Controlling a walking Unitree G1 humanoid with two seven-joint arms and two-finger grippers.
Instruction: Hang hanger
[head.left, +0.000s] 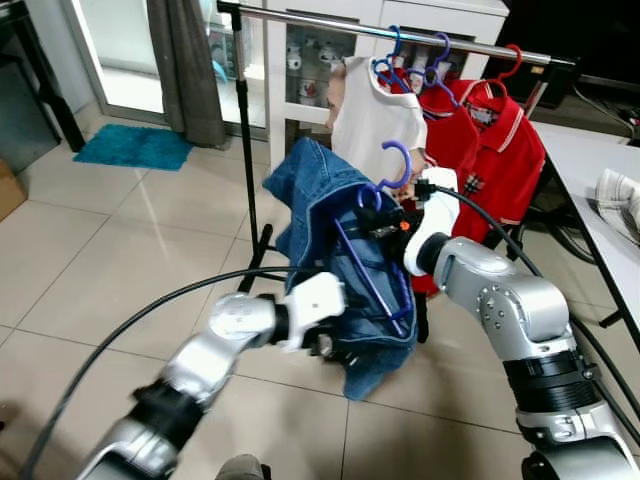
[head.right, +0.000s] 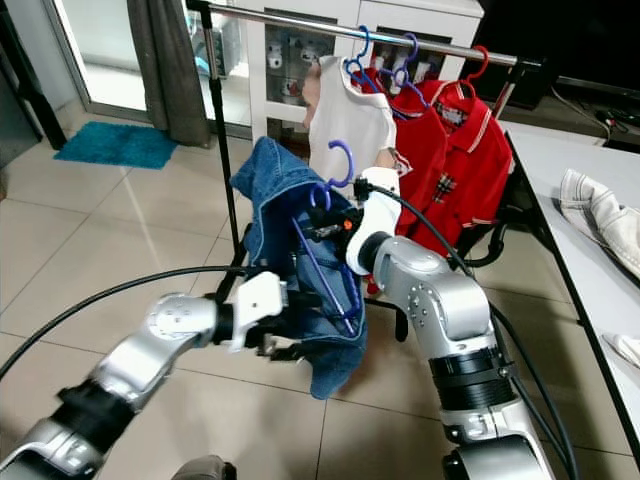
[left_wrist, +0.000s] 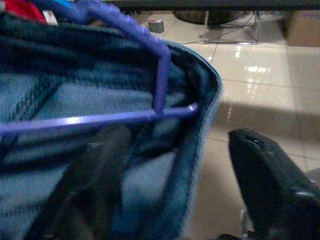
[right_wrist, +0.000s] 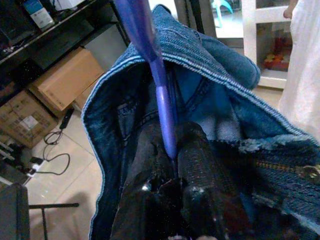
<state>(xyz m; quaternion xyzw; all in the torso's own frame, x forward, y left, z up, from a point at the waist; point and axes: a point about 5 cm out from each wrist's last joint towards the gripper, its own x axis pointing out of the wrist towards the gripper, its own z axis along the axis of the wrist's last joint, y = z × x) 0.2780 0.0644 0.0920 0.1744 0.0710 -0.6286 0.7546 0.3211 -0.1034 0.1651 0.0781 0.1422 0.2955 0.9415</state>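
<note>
From the left eye view, the right gripper (head.left: 385, 222) is holding a purple hanger (head.left: 372, 262) just under its hook, with a blue denim garment (head.left: 330, 250) draped over it. The load is hanging in the air in front of the clothes rail (head.left: 400, 30), below and ahead of the white shirt (head.left: 375, 115) and red shirts (head.left: 490, 140) already hung there. The left gripper (head.left: 325, 345) is reaching into the denim's lower edge.

In the left wrist view, the left jaws are standing well open, one finger (left_wrist: 90, 180) lying against the cloth and the other finger (left_wrist: 270, 175) clear of it, so nothing is being clamped.

In the right wrist view, the right jaws are closing tightly on the hanger's thin neck.

The plastic hanger is looking stiff but slim and smooth; the denim is looking soft, fairly heavy and likely to slide, so holding near the hook seems best.
</note>
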